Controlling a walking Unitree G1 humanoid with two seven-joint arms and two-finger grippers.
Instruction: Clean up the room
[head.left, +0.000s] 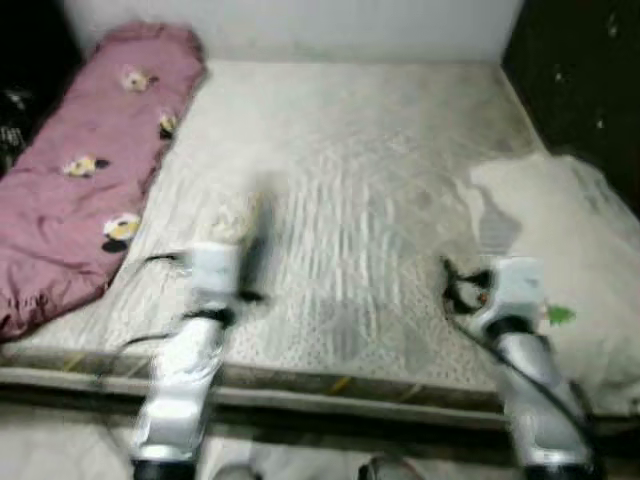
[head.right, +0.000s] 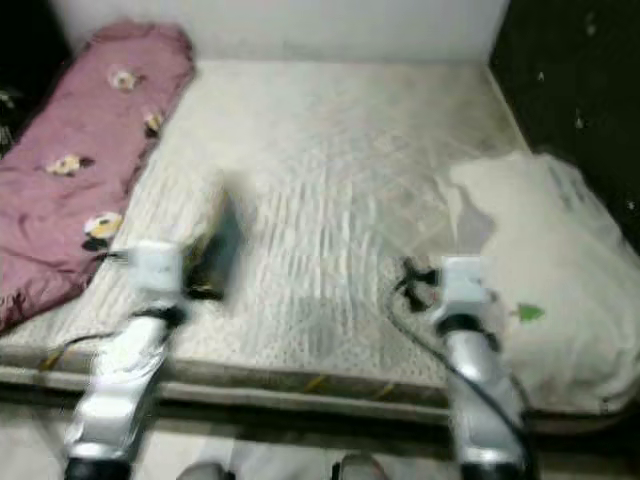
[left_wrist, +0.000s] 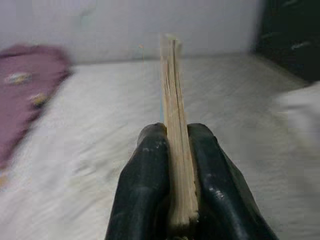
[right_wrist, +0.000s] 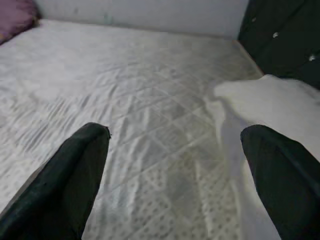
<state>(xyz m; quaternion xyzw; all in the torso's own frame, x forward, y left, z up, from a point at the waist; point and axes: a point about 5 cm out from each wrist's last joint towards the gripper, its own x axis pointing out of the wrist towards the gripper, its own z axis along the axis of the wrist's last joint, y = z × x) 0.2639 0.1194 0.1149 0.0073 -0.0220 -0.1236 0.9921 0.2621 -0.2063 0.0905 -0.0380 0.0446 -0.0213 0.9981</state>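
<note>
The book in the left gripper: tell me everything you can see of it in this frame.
The book is thin and seen edge-on in the left wrist view: a stack of yellowish page edges with a sliver of light blue along one side, perhaps the cover. It stands upright, clamped between the left gripper's two black fingers, which press on both faces near its lower end. The rest sticks out beyond the fingertips, above the white quilted mattress and touching nothing else. In the eye views it is a dark motion-blurred streak.

Head stereo pair looking down over the mattress (head.left: 380, 200), wrist views low along it, all sharing its quilted top
</note>
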